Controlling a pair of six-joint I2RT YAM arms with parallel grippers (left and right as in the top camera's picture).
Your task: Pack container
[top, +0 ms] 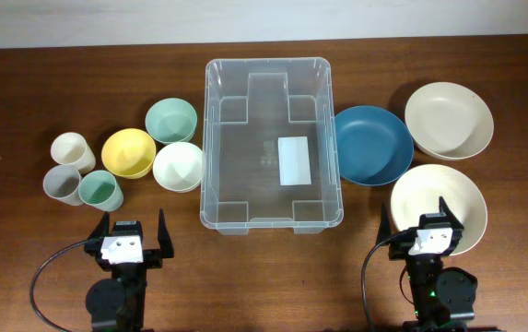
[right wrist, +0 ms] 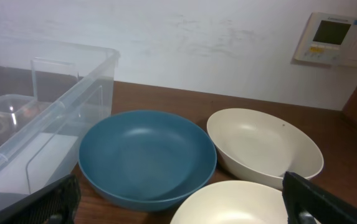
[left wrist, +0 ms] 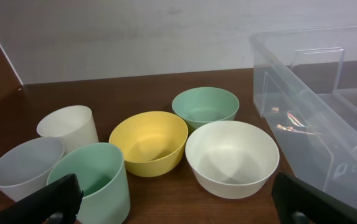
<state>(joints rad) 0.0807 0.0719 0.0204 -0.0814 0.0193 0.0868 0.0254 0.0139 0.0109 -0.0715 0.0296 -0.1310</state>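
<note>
- Container [top: 210,148], clear and rectangular, is set at the middle of the dark wooden table [top: 24,92], with its long sides running near to far. A white label [top: 295,160] is seen on its base.
- Two wide cream bowls are placed to its right. The far cream bowl [top: 448,120] is set at the far right, and the near cream bowl [top: 429,194] is partly covered from above by the right hand.
- A blue bowl [top: 373,144] is found just beside the container's right wall.
- Three small bowls are grouped left of the container: a green bowl [top: 171,120] farthest, a yellow bowl [top: 129,152] to its near left, and a white bowl [top: 178,166] just beside the left wall.
- Three cups are gathered further left: a white cup [top: 73,151], a grey cup [top: 62,183] and a green cup [top: 100,191].
- The left hand [top: 133,221] is held wide open at the near left, with nothing gripped. The right hand [top: 414,217] is likewise spread fully and empty at the near right.
</note>
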